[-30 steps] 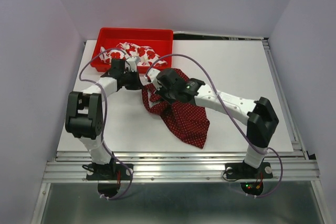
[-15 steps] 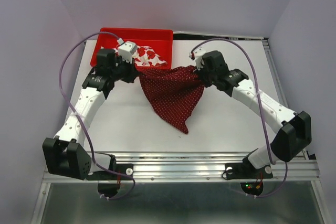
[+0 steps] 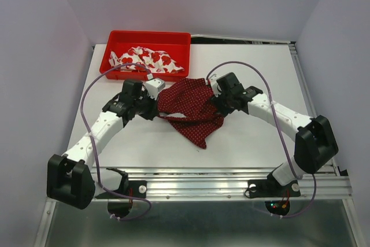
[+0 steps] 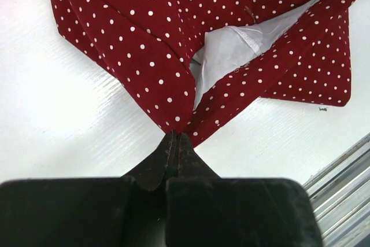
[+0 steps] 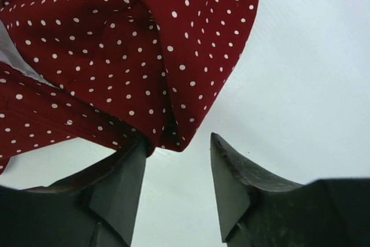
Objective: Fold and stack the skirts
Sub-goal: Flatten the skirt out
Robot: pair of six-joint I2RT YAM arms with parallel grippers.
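Two skirts, neither folded: the dark red polka-dot cloth skirt (image 3: 191, 105) lies rumpled at centre, one corner pinched in your left gripper (image 4: 175, 137), your right gripper (image 5: 176, 154) parted, empty beside it; the white red-flowered skirt (image 3: 147, 59) sits in the far-left red plastic tray (image 3: 150, 37)

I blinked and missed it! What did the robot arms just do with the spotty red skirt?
Both arms pulled back from the red tray and came a little closer together, so the stretched spotty skirt sagged onto the table in a bunch. The right pincer opened and let go; the left pincer keeps pinching its corner. The flowery skirt stayed in the red tray.
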